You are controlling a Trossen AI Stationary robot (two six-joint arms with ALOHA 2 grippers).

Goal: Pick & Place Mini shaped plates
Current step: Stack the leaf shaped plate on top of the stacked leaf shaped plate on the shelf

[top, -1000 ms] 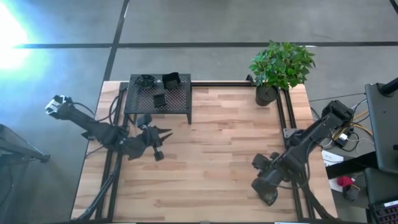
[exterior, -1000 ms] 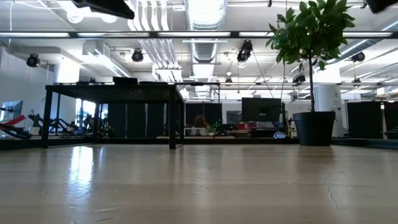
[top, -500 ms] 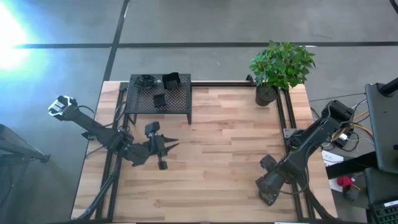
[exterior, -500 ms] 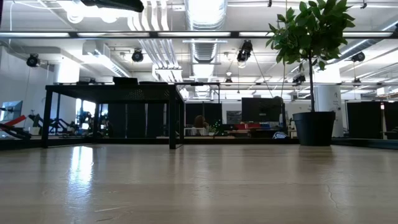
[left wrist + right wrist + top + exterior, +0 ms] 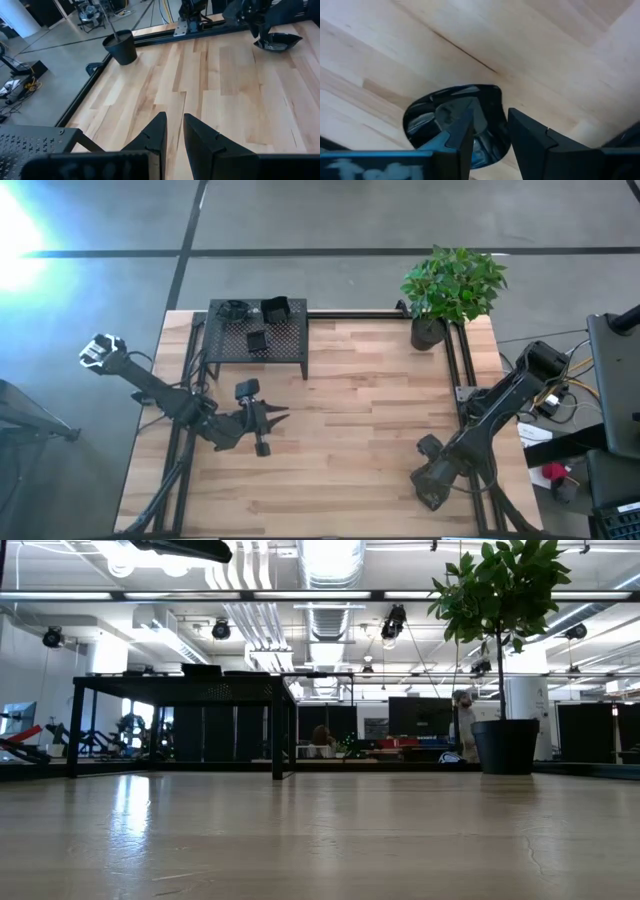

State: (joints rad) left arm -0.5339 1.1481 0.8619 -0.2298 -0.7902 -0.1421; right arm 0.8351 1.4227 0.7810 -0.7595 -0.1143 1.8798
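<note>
Your right gripper (image 5: 487,137) is low over the wooden table (image 5: 370,400), at the near right corner, well away from the black perforated stand (image 5: 256,340). In the right wrist view its two fingers (image 5: 530,142) stand apart over a rounded glossy black mini plate (image 5: 452,120) lying flat on the wood, one finger over the plate's inside and the other just beside its rim; nothing is clamped. The left wrist view shows that same plate (image 5: 276,41) on the table under the right arm.

Your left gripper (image 5: 274,416) hangs just in front of the stand, pointing across the table. Its fingers (image 5: 155,135) are slightly apart and hold nothing.

More small black plates (image 5: 274,308) sit on top of the stand, one square dish (image 5: 257,340) near its middle. The potted plant (image 5: 447,290) stands at the far right corner, well apart from the stand.
</note>
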